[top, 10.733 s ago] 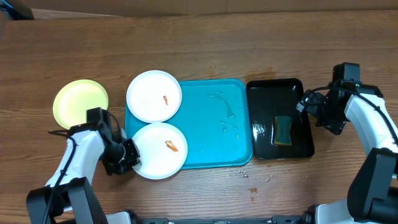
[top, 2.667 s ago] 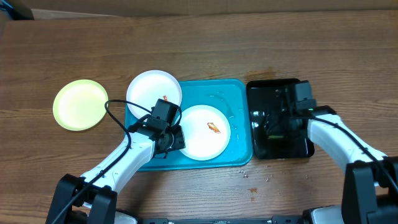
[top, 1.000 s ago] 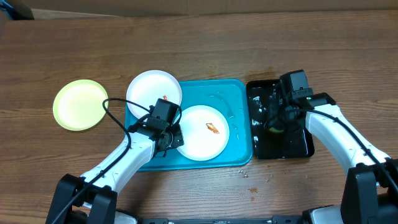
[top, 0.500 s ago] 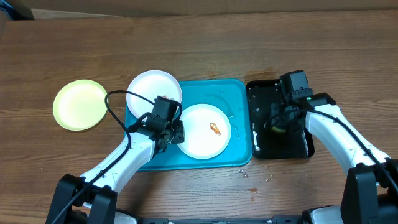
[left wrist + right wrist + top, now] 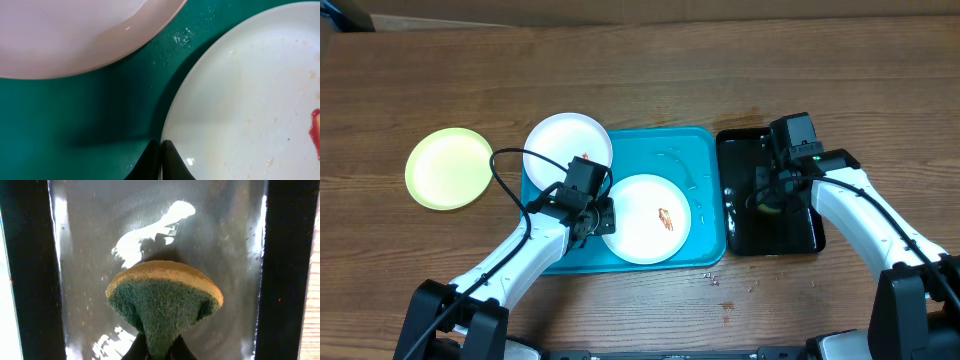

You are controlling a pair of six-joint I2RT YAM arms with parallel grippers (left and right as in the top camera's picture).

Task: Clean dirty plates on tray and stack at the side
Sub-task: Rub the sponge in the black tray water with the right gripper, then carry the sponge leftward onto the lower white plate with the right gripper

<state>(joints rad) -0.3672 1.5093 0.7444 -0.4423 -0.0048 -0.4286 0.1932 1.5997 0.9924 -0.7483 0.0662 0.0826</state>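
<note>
Plates sit in three spots around the turquoise tray (image 5: pixel 698 150), which lies mid-tabletop (image 5: pixel 670 70). One white plate (image 5: pixel 638 238) lies flat inside the tray toward its 6 o'clock side, with an orange-red smear (image 5: pixel 665 219) near its middle. The left claw (image 5: pixel 161 161) is at this plate's 9 o'clock edge, its fingers pressed together on the rim. A second white plate (image 5: pixel 560 140) rests at the tray's 10 o'clock corner, partly over the rim and partly over the tabletop, with a small smear just right of its middle. A pale green plate (image 5: pixel 448 167) lies alone on the tabletop at the tray's 9 o'clock, well apart. The bare tray floor toward 1 o'clock carries water droplets (image 5: pixel 682 185).

Just beside the tray at 3 o'clock is a black tray (image 5: pixel 30 280) with a wet, shiny floor. Over it the right claw (image 5: pixel 157 351) is clamped on a green-and-yellow sponge (image 5: pixel 165 300), squeezing it into a fan shape.
</note>
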